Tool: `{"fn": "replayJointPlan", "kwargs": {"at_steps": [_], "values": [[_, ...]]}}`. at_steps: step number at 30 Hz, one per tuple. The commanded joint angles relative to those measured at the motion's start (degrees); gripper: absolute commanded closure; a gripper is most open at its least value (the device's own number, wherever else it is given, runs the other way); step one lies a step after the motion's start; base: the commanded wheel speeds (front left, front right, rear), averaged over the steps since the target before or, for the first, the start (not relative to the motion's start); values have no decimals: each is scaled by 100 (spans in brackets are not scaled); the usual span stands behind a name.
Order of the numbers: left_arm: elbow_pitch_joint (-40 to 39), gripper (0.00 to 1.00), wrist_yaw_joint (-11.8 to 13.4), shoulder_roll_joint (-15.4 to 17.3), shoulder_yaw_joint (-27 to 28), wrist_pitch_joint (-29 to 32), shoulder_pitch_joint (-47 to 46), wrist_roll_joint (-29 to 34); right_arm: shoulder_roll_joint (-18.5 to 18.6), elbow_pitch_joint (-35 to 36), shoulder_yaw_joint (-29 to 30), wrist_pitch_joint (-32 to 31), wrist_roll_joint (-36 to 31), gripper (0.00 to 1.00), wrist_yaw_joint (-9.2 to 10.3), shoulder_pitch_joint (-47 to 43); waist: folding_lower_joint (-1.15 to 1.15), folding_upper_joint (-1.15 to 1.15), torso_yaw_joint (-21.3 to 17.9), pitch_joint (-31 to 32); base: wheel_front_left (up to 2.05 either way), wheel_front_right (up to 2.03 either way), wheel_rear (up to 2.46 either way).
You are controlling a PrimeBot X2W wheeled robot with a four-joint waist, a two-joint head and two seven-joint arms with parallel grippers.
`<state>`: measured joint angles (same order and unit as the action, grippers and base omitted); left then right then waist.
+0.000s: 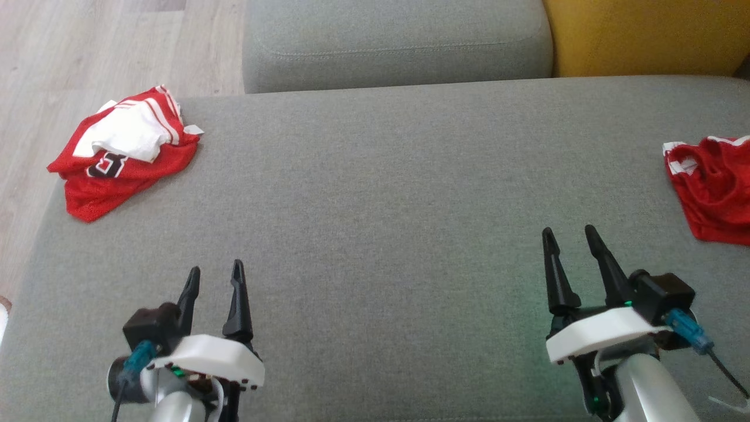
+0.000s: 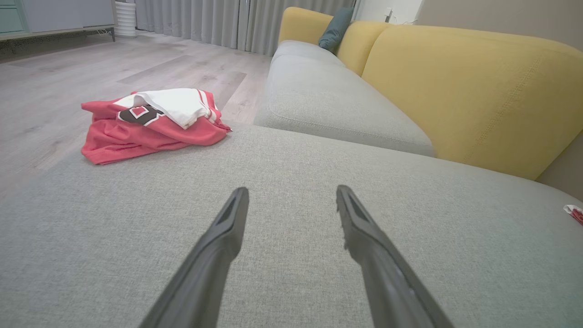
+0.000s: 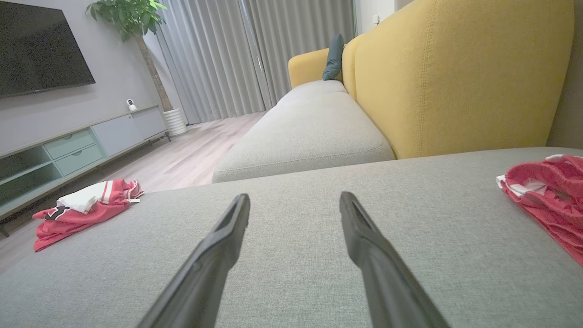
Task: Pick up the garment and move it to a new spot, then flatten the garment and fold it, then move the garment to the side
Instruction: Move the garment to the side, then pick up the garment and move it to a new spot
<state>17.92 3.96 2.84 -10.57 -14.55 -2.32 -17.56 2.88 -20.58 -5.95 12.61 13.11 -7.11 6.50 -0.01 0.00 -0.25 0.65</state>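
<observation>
I hold the left gripper (image 1: 215, 268) and right gripper (image 1: 569, 230) wide and empty over the seat (image 1: 375, 193), likely because the garment (image 1: 712, 187) lies crumpled at its right edge, another jersey (image 1: 126, 152) parked far left.

One red and white jersey (image 1: 126, 170) lies folded on the gray cushion (image 1: 375, 205), far on my left. Another red jersey (image 1: 712, 187) lies crumpled at my right.

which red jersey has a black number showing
The left jersey, at the grey cushion's left corner, with white fabric bunched on top. The right jersey is red mesh with white trim, no number visible.
</observation>
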Motion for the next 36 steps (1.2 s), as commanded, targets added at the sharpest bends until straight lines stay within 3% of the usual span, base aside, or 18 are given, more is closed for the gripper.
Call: {"fn": "replayJointPlan", "kwargs": {"at_steps": [1,26,36], "values": [[-213,0,-3,6,149,-44,-120,4,0,183,-110,66,0,0,-37,175,1,0,-2,4,0,0,0],[-229,0,-16,4,-2,-45,-62,7,0,41,-46,89,-144,0,-37,90,1,0,164,77,0,0,0],[-220,0,-32,4,-121,-45,-150,69,0,59,-105,87,-88,0,-37,-4,1,0,895,118,0,0,0]]}}
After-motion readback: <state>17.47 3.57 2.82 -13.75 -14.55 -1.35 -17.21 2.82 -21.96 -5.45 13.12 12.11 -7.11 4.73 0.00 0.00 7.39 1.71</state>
